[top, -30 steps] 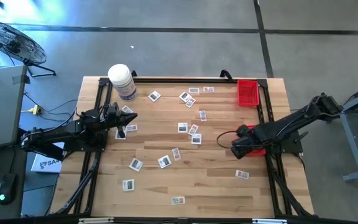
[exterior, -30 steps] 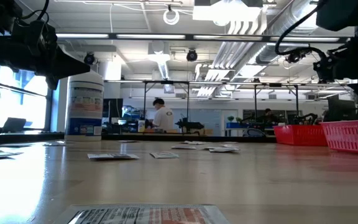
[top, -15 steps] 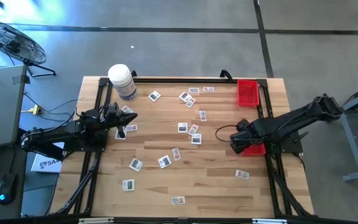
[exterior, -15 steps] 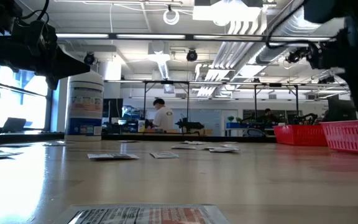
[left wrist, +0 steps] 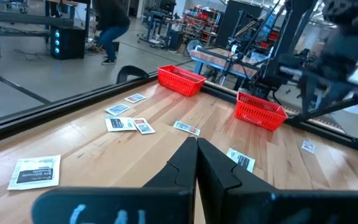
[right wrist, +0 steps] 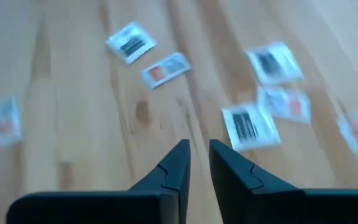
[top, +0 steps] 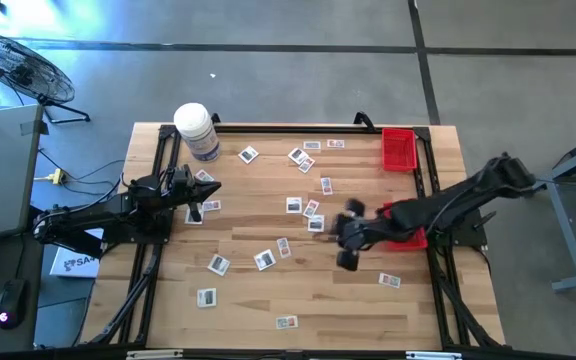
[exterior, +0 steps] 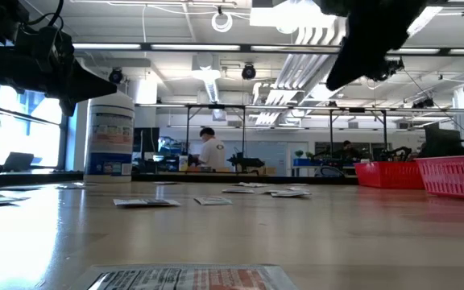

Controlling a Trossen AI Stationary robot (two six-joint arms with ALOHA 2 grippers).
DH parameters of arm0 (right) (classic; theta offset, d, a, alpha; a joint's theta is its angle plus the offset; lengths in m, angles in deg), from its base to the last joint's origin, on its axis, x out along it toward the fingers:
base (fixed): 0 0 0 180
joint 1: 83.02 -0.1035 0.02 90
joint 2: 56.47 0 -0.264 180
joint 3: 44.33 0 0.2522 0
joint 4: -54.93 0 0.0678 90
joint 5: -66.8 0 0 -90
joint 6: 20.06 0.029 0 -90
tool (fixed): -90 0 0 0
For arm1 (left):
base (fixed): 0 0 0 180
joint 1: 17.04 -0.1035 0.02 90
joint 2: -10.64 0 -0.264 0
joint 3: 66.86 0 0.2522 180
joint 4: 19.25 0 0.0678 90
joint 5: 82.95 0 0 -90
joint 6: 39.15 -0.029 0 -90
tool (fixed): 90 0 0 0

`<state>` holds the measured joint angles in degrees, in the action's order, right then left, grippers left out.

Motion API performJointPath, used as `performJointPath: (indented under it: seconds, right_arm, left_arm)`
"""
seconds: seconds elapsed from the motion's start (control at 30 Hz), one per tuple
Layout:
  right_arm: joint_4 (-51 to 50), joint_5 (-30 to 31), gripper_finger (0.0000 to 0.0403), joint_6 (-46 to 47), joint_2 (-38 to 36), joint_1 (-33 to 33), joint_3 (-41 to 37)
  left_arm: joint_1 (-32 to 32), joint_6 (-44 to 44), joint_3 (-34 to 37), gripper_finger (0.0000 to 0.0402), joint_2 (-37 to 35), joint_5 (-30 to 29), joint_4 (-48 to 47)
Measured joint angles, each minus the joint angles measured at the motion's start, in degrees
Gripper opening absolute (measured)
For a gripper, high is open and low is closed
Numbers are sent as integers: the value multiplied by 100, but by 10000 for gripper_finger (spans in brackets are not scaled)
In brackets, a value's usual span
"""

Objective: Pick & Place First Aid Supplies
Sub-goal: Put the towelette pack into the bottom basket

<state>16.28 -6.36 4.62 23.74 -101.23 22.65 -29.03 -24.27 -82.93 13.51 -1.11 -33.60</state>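
The packets [top: 315,224] are lying scattered flat across the wooden table [top: 348,305], most of them in a loose band from the upper centre of the high view down to the lower left, with one [top: 389,281] off at the lower right and another [top: 286,322] near the bottom edge. The right claw [top: 347,235] is hanging above the middle of the table, right of centre, just beside a small cluster of packets; its wrist view is showing the two fingers [right wrist: 173,171] slightly apart with nothing between them. The left claw [top: 208,189] is waiting at the left-hand side, fingers pressed together and empty, close to three packets there.

These packets are looking very light, thin and somewhat slick, lying flush on the wood, so a straight pinch from above is likely to find little to bite on. Catching one by an edge, or pressing and sliding it until a side lifts, seems the better hold. Two red baskets [top: 398,148] are sitting along the right edge, probably the drop point, with a white jar [top: 197,131] standing at the upper left.
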Motion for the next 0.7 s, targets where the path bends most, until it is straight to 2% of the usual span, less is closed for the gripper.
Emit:
performJointPath:
  seconds: [0.17,0.33,0.5,0.7]
  right_arm:
    - [347,62,77,-981,776,229,-12]
    - [310,-251,114,-1337,1373,618,-14]
    - [344,-373,144,-1783,1732,980,-14]
    - [439,-725,151,-2118,1982,1244,-12]
  left_arm:
    - [0,1,-1,1,1,-1,1]
    - [0,1,-1,1,0,-1,1]
    - [1,1,-1,1,0,-1,1]
    - [2,0,-1,1,-1,-1,1]
